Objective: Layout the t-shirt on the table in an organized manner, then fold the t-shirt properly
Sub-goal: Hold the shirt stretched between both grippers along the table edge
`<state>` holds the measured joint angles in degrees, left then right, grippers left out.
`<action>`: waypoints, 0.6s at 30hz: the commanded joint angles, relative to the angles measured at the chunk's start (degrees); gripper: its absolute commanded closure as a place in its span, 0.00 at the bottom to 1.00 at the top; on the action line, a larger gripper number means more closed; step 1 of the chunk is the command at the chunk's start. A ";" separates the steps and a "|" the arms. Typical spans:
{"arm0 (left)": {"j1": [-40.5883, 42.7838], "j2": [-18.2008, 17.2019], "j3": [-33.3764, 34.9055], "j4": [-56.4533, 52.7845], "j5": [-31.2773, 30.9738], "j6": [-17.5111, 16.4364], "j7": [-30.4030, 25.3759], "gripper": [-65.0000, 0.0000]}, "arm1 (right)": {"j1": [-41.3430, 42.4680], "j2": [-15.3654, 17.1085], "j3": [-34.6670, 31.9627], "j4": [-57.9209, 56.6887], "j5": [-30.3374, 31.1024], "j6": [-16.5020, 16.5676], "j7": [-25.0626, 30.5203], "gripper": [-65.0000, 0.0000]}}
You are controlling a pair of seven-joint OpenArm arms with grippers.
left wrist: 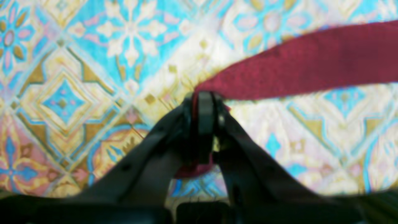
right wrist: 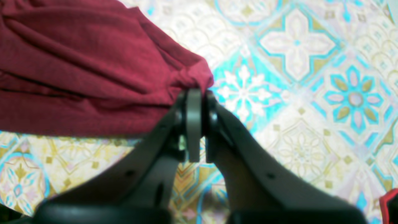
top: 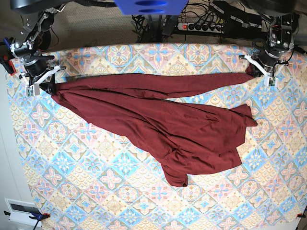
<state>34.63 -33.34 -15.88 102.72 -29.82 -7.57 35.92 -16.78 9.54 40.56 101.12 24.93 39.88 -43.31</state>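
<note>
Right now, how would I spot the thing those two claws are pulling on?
Look at the table with its pastel tiled cloth. Stretched across its far half lies the t-shirt, pinched at its two ends. It is the only plain dark maroon thing on all that pattern.

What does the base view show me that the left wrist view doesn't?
Only the base view shows the whole t-shirt stretched between both arms, its bulk bunched and sagging toward the table front, plus the right gripper. Only the left wrist view shows the left gripper shut on a narrow taut strip of fabric. Both show the maroon cloth over the patterned table.
</note>
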 commanded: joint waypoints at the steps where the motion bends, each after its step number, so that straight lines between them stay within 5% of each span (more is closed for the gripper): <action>1: 0.84 -1.43 -0.43 0.89 -0.02 0.23 -0.89 1.00 | 0.29 0.88 0.37 0.99 1.05 0.12 1.60 1.00; 6: 3.39 -2.57 -0.43 0.89 1.03 0.23 -0.80 1.00 | 0.20 0.88 0.37 0.99 1.05 0.12 1.51 1.00; 18: 4.36 -3.45 -0.52 1.06 15.36 0.50 -0.80 1.00 | -0.59 0.70 0.28 0.99 1.05 0.12 -0.25 1.00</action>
<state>38.87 -35.59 -15.75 103.07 -14.94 -7.57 35.66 -17.47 9.47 40.36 101.14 24.99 39.90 -44.84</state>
